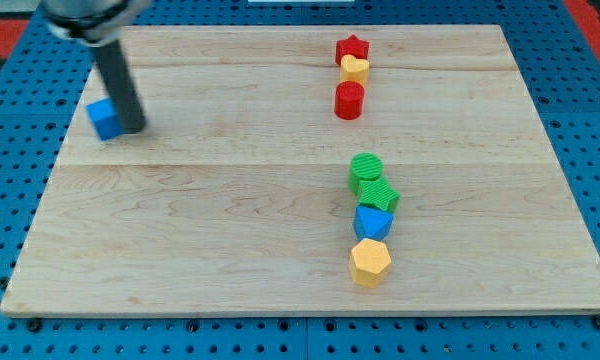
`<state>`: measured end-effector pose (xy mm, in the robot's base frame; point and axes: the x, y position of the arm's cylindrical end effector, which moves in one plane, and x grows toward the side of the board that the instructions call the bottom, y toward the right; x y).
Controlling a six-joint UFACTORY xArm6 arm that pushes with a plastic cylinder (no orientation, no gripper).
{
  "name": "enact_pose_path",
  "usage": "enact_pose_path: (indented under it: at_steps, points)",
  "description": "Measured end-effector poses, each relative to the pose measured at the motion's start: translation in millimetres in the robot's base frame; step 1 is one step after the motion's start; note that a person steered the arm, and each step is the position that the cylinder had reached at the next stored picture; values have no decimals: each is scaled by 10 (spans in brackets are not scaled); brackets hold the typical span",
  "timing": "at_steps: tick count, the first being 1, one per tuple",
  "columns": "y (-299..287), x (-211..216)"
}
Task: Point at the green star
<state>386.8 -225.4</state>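
Tip (135, 128) at view's upper left, touching blue cube block (104, 119) — no jaws, just bare dark rod. Green star-shaped block (379, 194) well apart toward view's right and lower, wedged between green cylinder block (365, 168) above and blue block (373, 221) below. Long diagonal slide across wooden board (230, 230) needed.

1. On the board (230, 250), our tip (133, 129) stands at the view's upper left, just to the right of the blue cube (102, 120).
2. Near the view's top, right of centre, the red star (353, 47) touches the yellow block (355, 69) below it; the red cylinder (349, 101) sits just beneath, touching it.
3. Lower down, we see a touching column: green cylinder (366, 168) uppermost, then the green star (381, 194), the blue block (373, 221) and the yellow hexagon (370, 262) nearest the view's bottom.
4. Our tip is well apart from both groups.
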Motion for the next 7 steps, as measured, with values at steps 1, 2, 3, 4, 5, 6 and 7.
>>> enact_pose_path:
  at_steps: [1,2,3,4,5,6,7]
  points:
    - [938,35]
    - [2033,35]
    - [2783,145]
    - [3663,480]
    - [3966,1074]
    - [3737,1219]
    - [3626,897]
